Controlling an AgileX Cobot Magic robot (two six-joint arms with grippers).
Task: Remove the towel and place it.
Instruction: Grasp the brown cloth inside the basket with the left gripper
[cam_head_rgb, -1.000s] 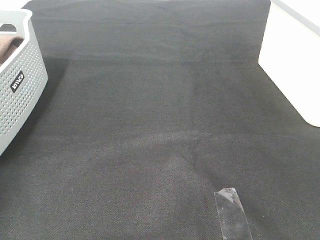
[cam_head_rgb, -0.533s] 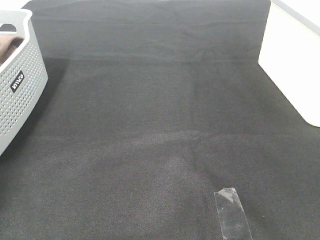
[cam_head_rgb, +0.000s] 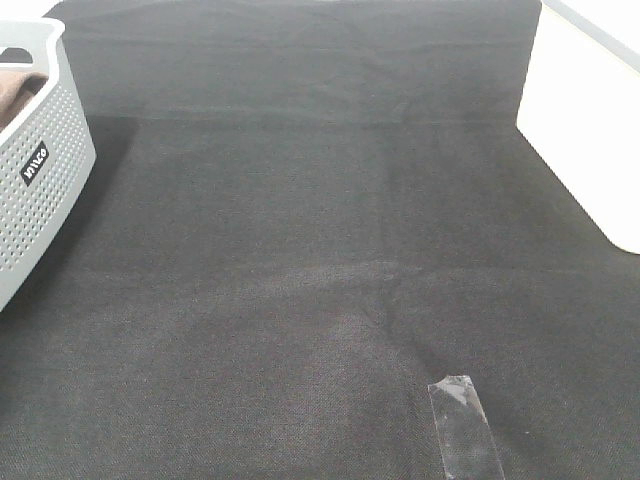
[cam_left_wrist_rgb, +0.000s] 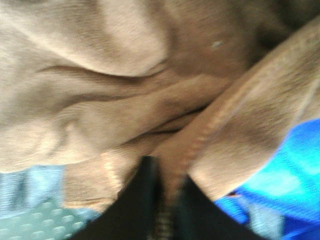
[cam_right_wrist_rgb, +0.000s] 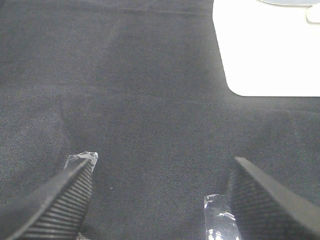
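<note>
Left gripper (cam_left_wrist_rgb: 162, 202) first: its two dark fingers (cam_left_wrist_rgb: 137, 202) are all but closed, and I read a stitched hem of the towel (cam_left_wrist_rgb: 125, 100) as pinched between them. The brown terry is bunched in thick folds right up against the camera and fills most of that view. A bright blue cloth (cam_left_wrist_rgb: 290, 170) lies just beside the towel on one side, with a pale dotted surface (cam_left_wrist_rgb: 35, 220) showing under it on the other.

Right gripper (cam_right_wrist_rgb: 164, 164) now: jaws spread wide, nothing between them. It hangs over the black cloth (cam_right_wrist_rgb: 150, 75) with a scrap of clear tape (cam_right_wrist_rgb: 82, 157) by one fingertip and a second scrap by the other; beyond that, a corner of a white bin (cam_right_wrist_rgb: 270, 50).

From the high camera, nearest me is a strip of tape stuck on the cloth, right of centre. The cloth then runs flat, with a few soft creases, across the middle. The grey perforated basket (cam_head_rgb: 45, 170) stands at the left edge, and a bit of brown towel shows inside its rim, so the towel is in the basket. The white bin stands at the far right.
</note>
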